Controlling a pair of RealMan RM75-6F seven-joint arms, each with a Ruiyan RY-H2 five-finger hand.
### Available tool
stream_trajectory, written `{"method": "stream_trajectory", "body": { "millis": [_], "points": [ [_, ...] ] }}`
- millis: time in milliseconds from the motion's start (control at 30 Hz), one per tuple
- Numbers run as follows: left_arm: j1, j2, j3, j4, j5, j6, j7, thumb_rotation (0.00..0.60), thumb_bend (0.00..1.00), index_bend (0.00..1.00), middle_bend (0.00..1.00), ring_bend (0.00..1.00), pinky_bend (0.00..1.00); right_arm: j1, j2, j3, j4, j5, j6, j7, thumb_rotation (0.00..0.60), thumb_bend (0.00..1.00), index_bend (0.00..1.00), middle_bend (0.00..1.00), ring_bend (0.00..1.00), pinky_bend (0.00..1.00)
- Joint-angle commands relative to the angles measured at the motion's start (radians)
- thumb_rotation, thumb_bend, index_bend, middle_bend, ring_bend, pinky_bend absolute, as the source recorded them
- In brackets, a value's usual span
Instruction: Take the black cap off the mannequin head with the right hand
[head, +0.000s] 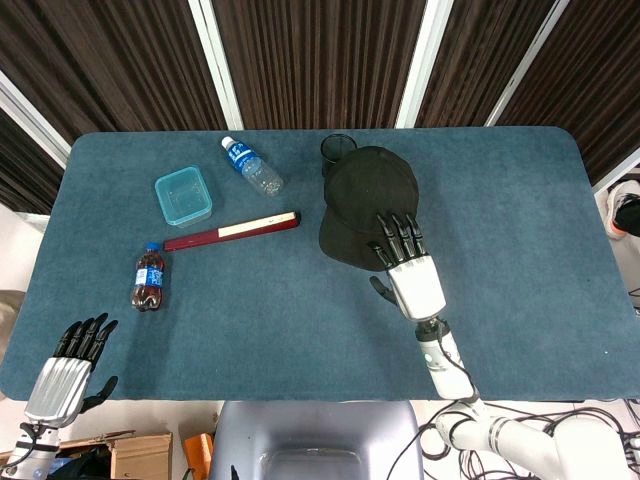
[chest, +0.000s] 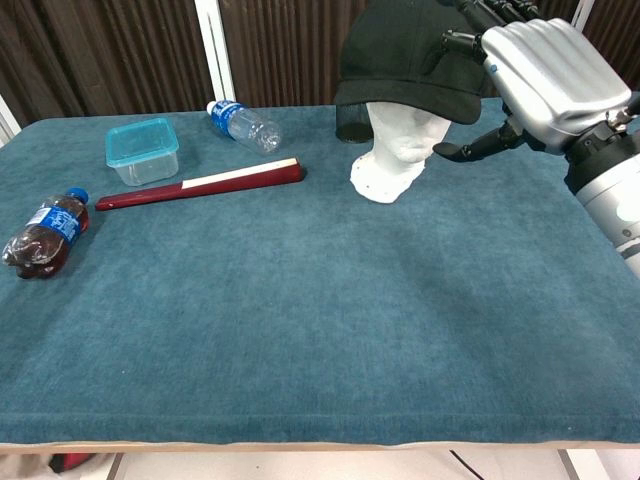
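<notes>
Your right hand (head: 411, 272) has its fingers (head: 398, 237) spread on the crown of the black cap (head: 367, 195), not gripping yet, cap on the mannequin head (chest: 397, 148) near the counter's (head: 500, 330) far edge; pull sideways and you'll topple the head.

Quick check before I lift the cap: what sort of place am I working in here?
Probably an indoor lab or demo room: a blue-covered table set with assorted props, a white mannequin head wearing the black cap, and dark slatted wall panels behind.
</notes>
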Motion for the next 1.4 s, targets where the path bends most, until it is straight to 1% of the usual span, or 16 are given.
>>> {"method": "stream_trajectory", "body": {
  "millis": [33, 300, 400, 600, 700, 767, 833, 867, 967, 1000, 1067, 1100, 1233, 1300, 1400],
  "points": [
    [-0.001, 0.000, 0.000, 0.000, 0.000, -0.001, -0.004, 0.600, 0.33, 0.00, 0.00, 0.01, 0.08, 0.001, -0.002, -0.003, 0.006, 0.006, 0.001, -0.002, 0.600, 0.06, 0.37, 0.03, 0.00, 0.00],
    [-0.004, -0.003, 0.002, 0.019, 0.035, 0.025, -0.024, 0.600, 0.33, 0.00, 0.00, 0.01, 0.08, 0.011, -0.013, -0.008, 0.026, 0.019, 0.005, 0.000, 0.600, 0.07, 0.38, 0.04, 0.00, 0.00],
    [0.001, -0.003, 0.002, 0.019, 0.030, 0.028, -0.024, 0.600, 0.33, 0.00, 0.00, 0.01, 0.08, 0.028, -0.035, 0.000, 0.052, 0.030, -0.003, 0.017, 0.600, 0.09, 0.40, 0.05, 0.00, 0.00],
    [0.001, 0.000, 0.002, 0.017, 0.025, 0.024, -0.025, 0.600, 0.33, 0.00, 0.00, 0.00, 0.08, 0.081, -0.099, 0.026, 0.147, 0.046, -0.012, 0.055, 0.600, 0.12, 0.47, 0.09, 0.00, 0.00],
    [0.000, 0.001, 0.002, 0.015, 0.022, 0.018, -0.024, 0.600, 0.33, 0.00, 0.00, 0.01, 0.08, 0.107, -0.131, 0.036, 0.197, 0.047, -0.001, 0.084, 0.600, 0.15, 0.51, 0.12, 0.00, 0.00],
    [0.000, 0.001, 0.003, 0.015, 0.022, 0.018, -0.024, 0.600, 0.33, 0.00, 0.00, 0.01, 0.08, 0.112, -0.137, 0.037, 0.208, 0.045, 0.003, 0.089, 0.600, 0.17, 0.53, 0.14, 0.00, 0.00],
    [0.000, 0.002, 0.003, 0.014, 0.022, 0.018, -0.024, 0.600, 0.33, 0.00, 0.00, 0.01, 0.08, 0.117, -0.144, 0.037, 0.224, 0.044, 0.009, 0.097, 0.600, 0.20, 0.56, 0.16, 0.00, 0.00],
    [0.000, 0.002, 0.003, 0.014, 0.022, 0.018, -0.024, 0.600, 0.33, 0.00, 0.00, 0.01, 0.08, 0.122, -0.150, 0.037, 0.235, 0.042, 0.014, 0.103, 0.600, 0.24, 0.59, 0.18, 0.00, 0.00],
    [0.003, 0.004, 0.004, 0.013, 0.026, 0.026, -0.025, 0.600, 0.33, 0.00, 0.00, 0.01, 0.08, 0.143, -0.178, 0.041, 0.300, 0.030, 0.058, 0.138, 0.600, 0.28, 0.65, 0.23, 0.00, 0.01],
    [0.006, 0.005, 0.006, 0.013, 0.029, 0.030, -0.025, 0.600, 0.33, 0.00, 0.00, 0.01, 0.08, 0.152, -0.186, 0.046, 0.323, 0.028, 0.072, 0.145, 0.600, 0.28, 0.66, 0.24, 0.00, 0.03],
    [0.008, 0.004, 0.008, 0.014, 0.034, 0.036, -0.026, 0.600, 0.33, 0.00, 0.00, 0.01, 0.08, 0.166, -0.204, 0.051, 0.372, 0.028, 0.092, 0.155, 0.600, 0.29, 0.70, 0.28, 0.06, 0.14],
    [0.008, 0.004, 0.008, 0.015, 0.036, 0.037, -0.026, 0.600, 0.33, 0.00, 0.00, 0.01, 0.08, 0.172, -0.211, 0.053, 0.391, 0.030, 0.098, 0.154, 0.600, 0.29, 0.71, 0.31, 0.10, 0.19],
    [0.010, 0.004, 0.009, 0.016, 0.037, 0.040, -0.027, 0.600, 0.33, 0.00, 0.00, 0.02, 0.08, 0.187, -0.227, 0.059, 0.445, 0.044, 0.108, 0.151, 0.600, 0.29, 0.80, 0.49, 0.31, 0.44],
    [0.010, 0.004, 0.009, 0.016, 0.039, 0.040, -0.027, 0.600, 0.33, 0.00, 0.00, 0.02, 0.08, 0.194, -0.232, 0.061, 0.464, 0.051, 0.111, 0.153, 0.600, 0.30, 0.82, 0.54, 0.38, 0.53],
    [0.011, 0.005, 0.010, 0.017, 0.041, 0.042, -0.029, 0.600, 0.33, 0.00, 0.00, 0.02, 0.08, 0.206, -0.237, 0.065, 0.488, 0.062, 0.114, 0.163, 0.600, 0.30, 0.85, 0.58, 0.45, 0.62]
  ]
}}
